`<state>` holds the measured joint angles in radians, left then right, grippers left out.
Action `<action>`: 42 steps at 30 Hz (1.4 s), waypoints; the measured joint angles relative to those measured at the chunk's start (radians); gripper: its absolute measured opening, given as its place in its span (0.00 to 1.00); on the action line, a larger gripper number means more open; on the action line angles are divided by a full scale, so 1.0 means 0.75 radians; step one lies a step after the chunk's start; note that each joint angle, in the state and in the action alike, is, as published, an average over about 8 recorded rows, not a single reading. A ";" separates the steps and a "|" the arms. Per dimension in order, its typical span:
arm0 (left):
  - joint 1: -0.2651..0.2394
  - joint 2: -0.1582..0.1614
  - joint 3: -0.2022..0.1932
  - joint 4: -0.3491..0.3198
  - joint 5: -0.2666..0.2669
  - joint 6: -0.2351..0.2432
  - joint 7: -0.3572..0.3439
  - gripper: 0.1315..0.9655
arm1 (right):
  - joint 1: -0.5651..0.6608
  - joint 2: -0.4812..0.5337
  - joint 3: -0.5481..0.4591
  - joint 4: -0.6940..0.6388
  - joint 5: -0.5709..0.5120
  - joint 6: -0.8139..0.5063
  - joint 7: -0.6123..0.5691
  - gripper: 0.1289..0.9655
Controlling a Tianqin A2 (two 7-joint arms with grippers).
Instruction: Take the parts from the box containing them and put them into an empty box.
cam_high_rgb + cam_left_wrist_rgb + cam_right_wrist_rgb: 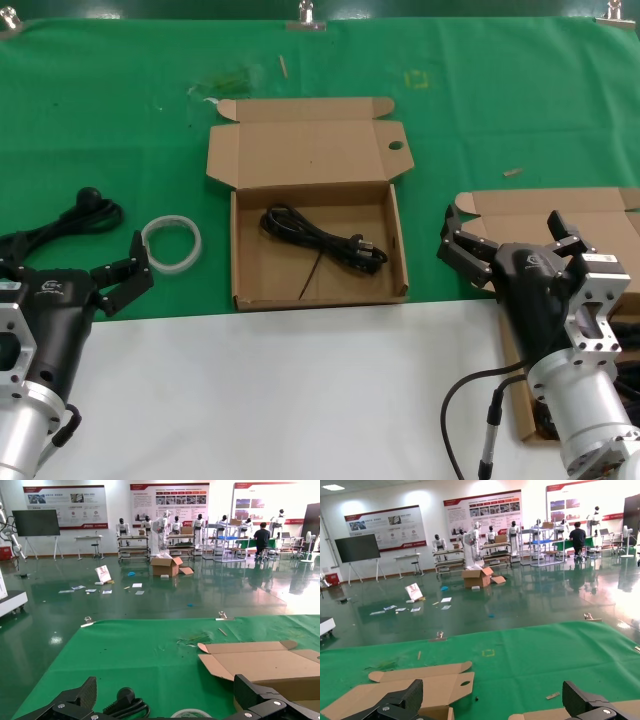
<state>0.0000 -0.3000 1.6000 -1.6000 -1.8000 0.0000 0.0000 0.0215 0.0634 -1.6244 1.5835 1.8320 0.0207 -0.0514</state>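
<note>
Holed box (318,238) open from above; raised lid (305,152) blocks far side; cable (325,240) inside.

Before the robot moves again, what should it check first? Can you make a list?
1. Box with the hole in its lid open: ok.
2. One black cable already lies inside it: ok.
3. Right gripper open with nothing in it: ok.
4. Left gripper open, waiting beside the white ring: ok.
5. More cables left in the other box: cannot tell, the right arm hides its inside.
</note>
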 joint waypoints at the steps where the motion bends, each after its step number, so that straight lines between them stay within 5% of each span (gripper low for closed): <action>1: 0.000 0.000 0.000 0.000 0.000 0.000 0.000 1.00 | 0.000 0.000 0.000 0.000 0.000 0.000 0.000 1.00; 42: 0.000 0.000 0.000 0.000 0.000 0.000 0.000 1.00 | 0.000 0.000 0.000 0.000 0.000 0.000 0.000 1.00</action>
<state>0.0000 -0.3000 1.6000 -1.6000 -1.8000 0.0000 -0.0001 0.0215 0.0634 -1.6244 1.5835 1.8320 0.0207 -0.0514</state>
